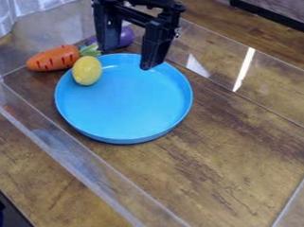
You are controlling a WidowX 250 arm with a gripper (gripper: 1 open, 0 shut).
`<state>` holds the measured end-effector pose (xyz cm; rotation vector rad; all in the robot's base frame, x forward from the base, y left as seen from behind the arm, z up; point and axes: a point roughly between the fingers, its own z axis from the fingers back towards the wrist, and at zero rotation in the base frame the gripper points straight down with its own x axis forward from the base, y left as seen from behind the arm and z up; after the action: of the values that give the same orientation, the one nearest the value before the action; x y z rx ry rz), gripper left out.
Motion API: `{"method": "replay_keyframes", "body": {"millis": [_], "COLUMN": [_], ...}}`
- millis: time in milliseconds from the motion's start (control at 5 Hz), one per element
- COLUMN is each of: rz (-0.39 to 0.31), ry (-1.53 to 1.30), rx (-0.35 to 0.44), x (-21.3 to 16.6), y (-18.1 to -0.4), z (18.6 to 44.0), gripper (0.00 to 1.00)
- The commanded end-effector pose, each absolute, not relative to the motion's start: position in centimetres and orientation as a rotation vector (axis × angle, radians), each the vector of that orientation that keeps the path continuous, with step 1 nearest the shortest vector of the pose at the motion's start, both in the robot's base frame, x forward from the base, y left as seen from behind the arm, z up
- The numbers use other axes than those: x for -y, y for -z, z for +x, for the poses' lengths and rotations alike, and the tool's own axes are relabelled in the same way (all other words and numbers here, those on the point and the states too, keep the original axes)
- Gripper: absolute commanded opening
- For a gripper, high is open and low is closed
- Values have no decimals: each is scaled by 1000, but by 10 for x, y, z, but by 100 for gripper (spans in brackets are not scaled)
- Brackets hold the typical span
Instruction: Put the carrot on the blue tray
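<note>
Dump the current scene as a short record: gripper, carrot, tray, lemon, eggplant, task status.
gripper: open, above the far side of the tray, holding nothing
carrot: outside the tray, left of it in the picture, leafy end toward the rim; contact unclear
blue tray: on the wooden table
lemon: at the tray's upper-left edge in the picture
eggplant: partly hidden behind the gripper
task status: carrot not on tray

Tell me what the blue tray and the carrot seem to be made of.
The blue tray: probably plastic, smooth with a slight sheen, judging by its even, solid color and thin raised rim.
The carrot: perhaps plastic or rubber, as its orange body looks uniformly colored with darker marks; the picture leaves the exact material open.
</note>
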<state>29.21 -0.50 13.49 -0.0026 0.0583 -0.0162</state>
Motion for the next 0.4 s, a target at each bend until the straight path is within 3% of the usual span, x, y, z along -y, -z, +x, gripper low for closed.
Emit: {"method": "replay_keyframes", "body": {"millis": [0, 200], "rz": [-2, -1], "ry": [72, 128], "rx": [-73, -88], "x": [6, 7], "y": [-132, -130], "z": [289, 285], "gripper": [100, 100]}}
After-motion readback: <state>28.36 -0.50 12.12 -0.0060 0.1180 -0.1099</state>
